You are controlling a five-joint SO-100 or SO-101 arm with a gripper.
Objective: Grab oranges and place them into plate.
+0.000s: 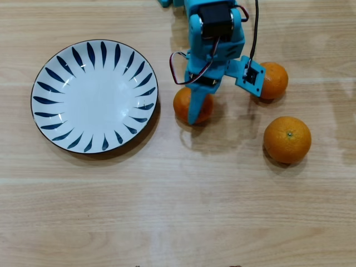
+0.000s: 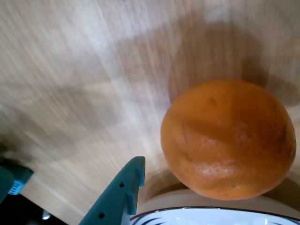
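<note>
Pincer (image 1: 196, 114) spread over leftmost orange, just beside plate (image 1: 94, 95) rim, open wood table (image 1: 183, 211) below

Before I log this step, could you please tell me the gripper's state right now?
Gripper: open, holding nothing; it sits over the orange nearest the plate, and the wrist view shows one finger clear of the fruit.

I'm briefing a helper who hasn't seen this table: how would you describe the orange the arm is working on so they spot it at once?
In the overhead view, start at the blue-and-white plate on the left and go right past its rim. The first orange is the one, partly hidden under the blue gripper. Of the three it lies nearest the plate; the other two oranges lie farther right.
</note>
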